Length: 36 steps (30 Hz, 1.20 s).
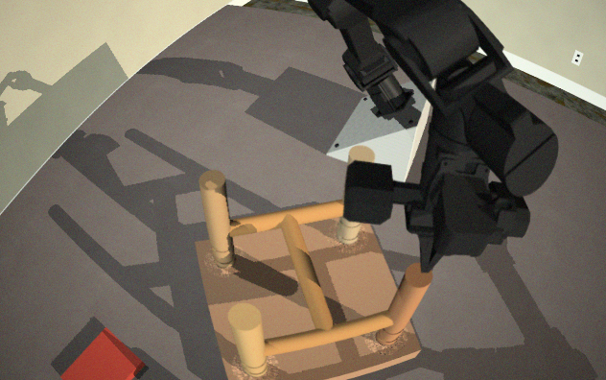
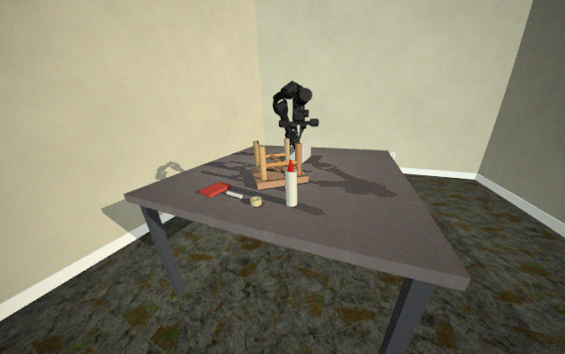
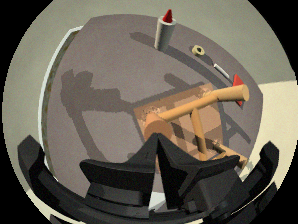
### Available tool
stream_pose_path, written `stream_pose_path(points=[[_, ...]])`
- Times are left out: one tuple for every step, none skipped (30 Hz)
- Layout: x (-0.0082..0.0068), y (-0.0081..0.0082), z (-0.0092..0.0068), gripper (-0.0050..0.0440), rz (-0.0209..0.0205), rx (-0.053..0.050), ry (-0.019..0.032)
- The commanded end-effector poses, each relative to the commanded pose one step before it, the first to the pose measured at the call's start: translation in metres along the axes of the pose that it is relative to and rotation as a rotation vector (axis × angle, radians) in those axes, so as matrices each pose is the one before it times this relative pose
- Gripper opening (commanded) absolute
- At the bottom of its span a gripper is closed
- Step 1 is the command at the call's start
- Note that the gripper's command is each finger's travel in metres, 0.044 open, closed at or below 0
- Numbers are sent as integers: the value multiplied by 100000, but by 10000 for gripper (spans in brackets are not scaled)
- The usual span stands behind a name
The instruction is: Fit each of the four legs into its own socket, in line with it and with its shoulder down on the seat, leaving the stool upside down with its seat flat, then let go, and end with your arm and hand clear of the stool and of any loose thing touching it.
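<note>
On the table (image 2: 358,214) the stool (image 1: 307,269) lies upside down, seat (image 1: 355,273) flat, all 4 legs standing in its corners with rungs between them; the gripper (image 1: 426,266), fingers pressed together on nothing, points down onto the top of the darker right leg (image 1: 407,302); farther out lie a red block (image 1: 103,360), a glue bottle (image 2: 290,188) and a tape roll (image 2: 256,201).

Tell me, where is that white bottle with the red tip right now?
In the exterior view the glue bottle stands upright on the table, just in front of the upturned stool, with a small roll of tape to its left.
</note>
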State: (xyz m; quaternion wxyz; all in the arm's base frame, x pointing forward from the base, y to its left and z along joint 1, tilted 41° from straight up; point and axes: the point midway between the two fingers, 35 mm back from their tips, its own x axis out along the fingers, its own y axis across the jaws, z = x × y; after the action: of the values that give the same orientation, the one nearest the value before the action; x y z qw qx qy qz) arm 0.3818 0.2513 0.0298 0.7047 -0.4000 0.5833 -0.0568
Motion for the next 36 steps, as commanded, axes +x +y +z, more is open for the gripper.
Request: stream_pose_path(points=[[340,-331,-143,0,76,84,-178],[159,2,-22,0,1,-1,1],[159,2,-23,0,1,-1,1],[128,1,-19,0,1,0,1],[77,1,-12,0,0,0,1],[26,0,-4,0,0,0,0],[0,0,0,0,0,0,0],[0,0,0,0,0,0,0],[15,0,-3,0,0,0,0],[31,0,-6,0,0,0,0],[45,1,-9,0,1,0,0],[59,1,-12,0,1,0,0],[74,1,-15,0,1,0,0],[87,1,-18,0,1,0,0],[95,1,-20,0,1,0,0],[96,1,-21,0,1,0,0],[96,1,-21,0,1,0,0],[96,1,-22,0,1,0,0],[96,1,-22,0,1,0,0],[96,1,-23,0,1,0,0],[96,0,-23,0,1,0,0],[96,0,-24,0,0,0,0],[95,0,-24,0,0,0,0],[0,0,0,0,0,0,0],[0,0,0,0,0,0,0],[95,0,-25,0,0,0,0],[95,0,-25,0,0,0,0],[95,0,-26,0,0,0,0],[95,0,-26,0,0,0,0],[95,0,-27,0,0,0,0],[95,0,-27,0,0,0,0],[95,0,-27,0,0,0,0],[94,0,-28,0,-1,0,0],[94,-1,-28,0,-1,0,0],[94,-1,-29,0,-1,0,0],[94,-1,-29,0,-1,0,0]])
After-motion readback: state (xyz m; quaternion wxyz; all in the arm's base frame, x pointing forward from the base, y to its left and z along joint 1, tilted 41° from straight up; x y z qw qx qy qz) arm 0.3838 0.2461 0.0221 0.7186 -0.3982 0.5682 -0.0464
